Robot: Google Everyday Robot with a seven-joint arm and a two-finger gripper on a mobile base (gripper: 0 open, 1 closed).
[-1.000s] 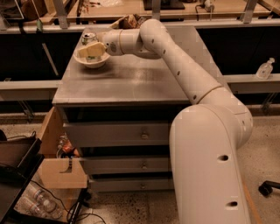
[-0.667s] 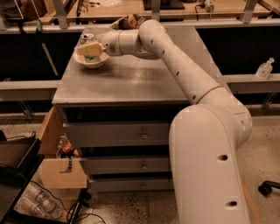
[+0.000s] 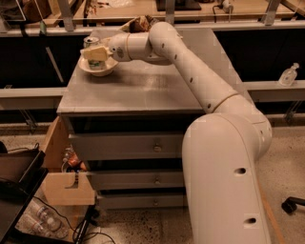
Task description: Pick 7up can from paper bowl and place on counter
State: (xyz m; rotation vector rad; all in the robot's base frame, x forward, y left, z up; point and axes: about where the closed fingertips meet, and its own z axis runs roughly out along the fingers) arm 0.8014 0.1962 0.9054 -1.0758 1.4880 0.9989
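Observation:
The paper bowl (image 3: 97,70) sits at the back left corner of the grey counter (image 3: 143,88). The 7up can (image 3: 90,42) stands upright in the bowl; its shiny top shows just behind the gripper. My gripper (image 3: 95,53) reaches in from the right at the end of the white arm. It is level with the can's body, right over the bowl, and covers most of the can. The can still rests in the bowl.
A brown-and-white snack bag (image 3: 138,23) lies behind the arm at the back of the counter. A light wooden table (image 3: 143,9) runs along the back. A clear bottle (image 3: 287,75) stands on the right ledge. A cardboard box (image 3: 66,188) sits low on the left, beside the drawers.
The gripper has shifted slightly left onto the can over the bowl. The can and the bowl have shifted a little too.

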